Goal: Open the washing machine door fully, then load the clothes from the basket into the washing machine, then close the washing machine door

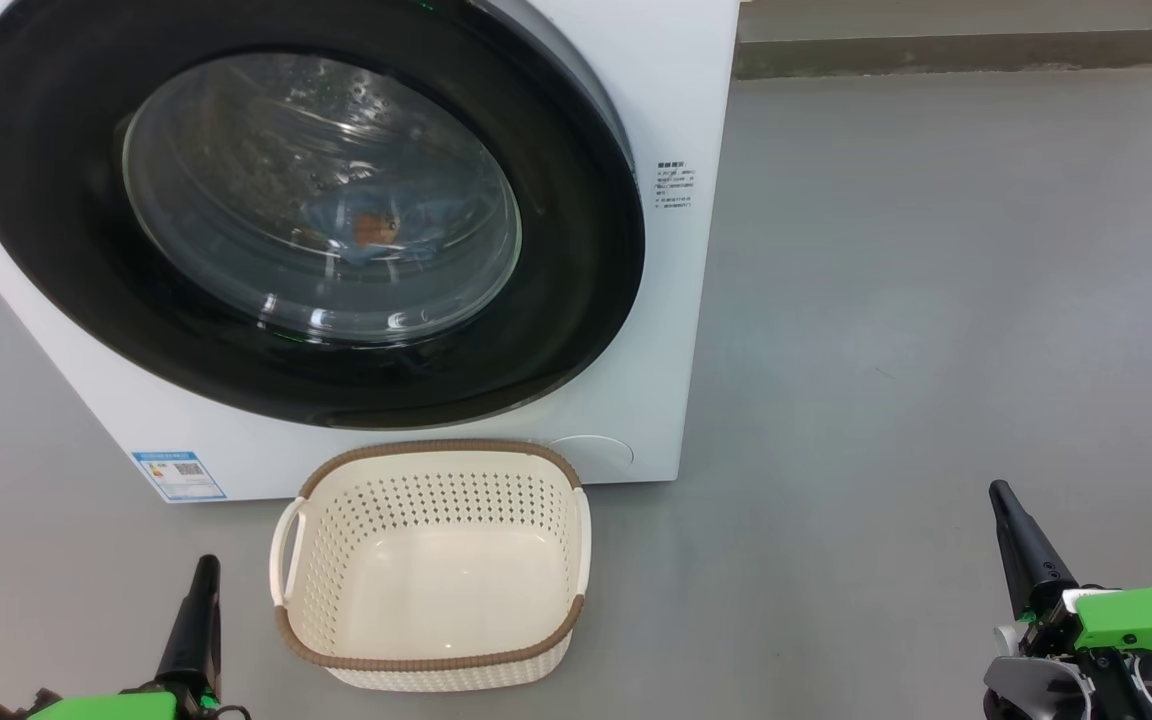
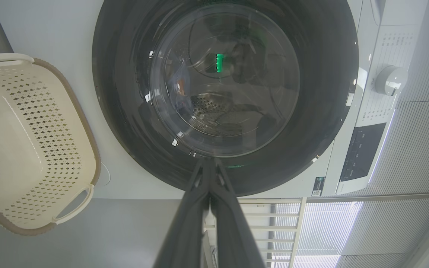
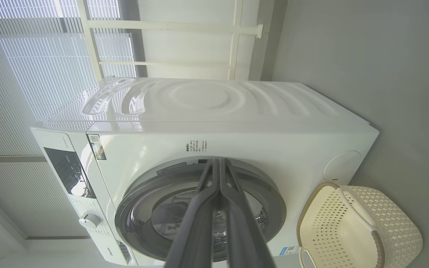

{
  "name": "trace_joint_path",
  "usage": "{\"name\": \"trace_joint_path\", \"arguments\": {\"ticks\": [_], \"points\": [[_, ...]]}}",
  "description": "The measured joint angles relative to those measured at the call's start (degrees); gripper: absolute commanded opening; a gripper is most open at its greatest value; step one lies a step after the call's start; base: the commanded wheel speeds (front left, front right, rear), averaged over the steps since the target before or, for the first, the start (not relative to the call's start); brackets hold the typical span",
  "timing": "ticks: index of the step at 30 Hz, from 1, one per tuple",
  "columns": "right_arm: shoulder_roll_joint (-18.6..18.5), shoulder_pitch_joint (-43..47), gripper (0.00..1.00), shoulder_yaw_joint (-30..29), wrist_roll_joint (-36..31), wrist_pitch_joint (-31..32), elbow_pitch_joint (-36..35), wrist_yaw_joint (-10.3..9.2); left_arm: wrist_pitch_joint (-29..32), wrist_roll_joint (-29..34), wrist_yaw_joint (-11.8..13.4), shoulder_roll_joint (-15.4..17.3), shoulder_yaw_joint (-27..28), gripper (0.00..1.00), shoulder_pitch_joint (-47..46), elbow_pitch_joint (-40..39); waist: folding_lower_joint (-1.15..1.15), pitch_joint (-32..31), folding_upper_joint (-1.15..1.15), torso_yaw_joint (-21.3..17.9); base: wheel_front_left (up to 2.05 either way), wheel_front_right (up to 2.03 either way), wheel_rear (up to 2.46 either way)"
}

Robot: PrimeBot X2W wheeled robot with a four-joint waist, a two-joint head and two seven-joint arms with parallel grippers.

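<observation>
Blue clothes [image 1: 376,232] blur behind the door [image 1: 56,200] glass; left tool [image 1: 206,568], right tool [image 1: 999,492] pinched empty.

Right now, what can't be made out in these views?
- Clothes: head view, blurred behind the door glass and its reflections; piece count unclear.
- Washer top: head view, cut off by the upper edge.
- Blue label: head view, print too small.
- Basket: right wrist view, cut off by the bottom edge.
</observation>
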Motion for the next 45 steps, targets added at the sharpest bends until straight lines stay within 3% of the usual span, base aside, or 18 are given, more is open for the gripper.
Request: {"name": "trace_joint_path", "arguments": {"ticks": [45], "points": [[-0.38,-0.01,0.0,0.1,0.47,-0.02,-0.08,-0.07,0.08,0.01,0.01,-0.01,0.09,0.0,-0.01,-0.02,0.0,0.0,0.0,0.0,0.0,0.0,0.0]]}}
